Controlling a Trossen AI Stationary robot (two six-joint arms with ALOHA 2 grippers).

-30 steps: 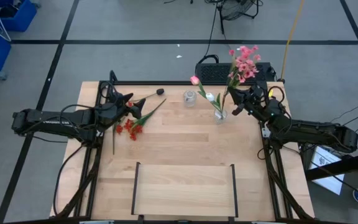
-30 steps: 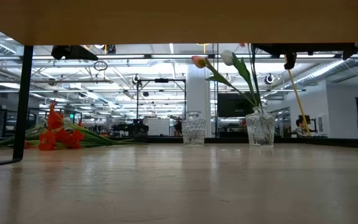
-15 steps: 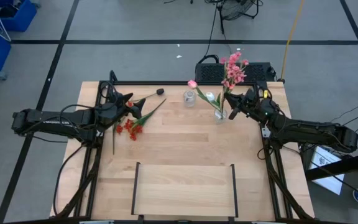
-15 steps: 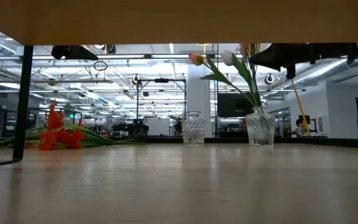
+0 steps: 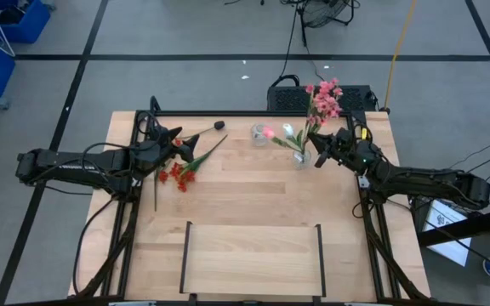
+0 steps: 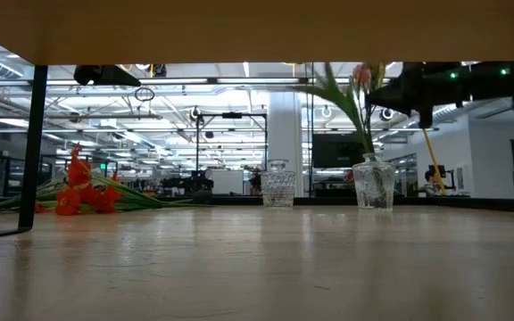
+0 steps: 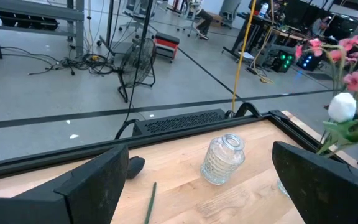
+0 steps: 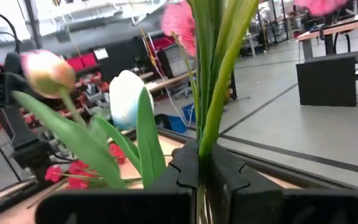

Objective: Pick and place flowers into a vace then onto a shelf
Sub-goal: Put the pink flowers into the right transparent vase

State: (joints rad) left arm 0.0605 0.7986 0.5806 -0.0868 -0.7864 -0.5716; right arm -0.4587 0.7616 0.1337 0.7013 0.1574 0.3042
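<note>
Nearest the camera, shelf (image 5: 252, 255), bare. Beyond it, red flowers (image 5: 175, 175) lying flat on the surface (image 5: 253, 200) beside the left gripper (image 5: 175, 141), fingers spread, holding nothing. Far of the shelf, right gripper (image 5: 320, 146), fingers clenched on a pink spray (image 5: 321, 95) with its stem in the vase (image 5: 301, 157), which holds a white tulip (image 5: 288, 131) and a pink tulip (image 5: 269, 133). Second glass (image 5: 259, 133) just beside, empty. Risk, likely: stem catching the rim, tipping the vase.
</note>
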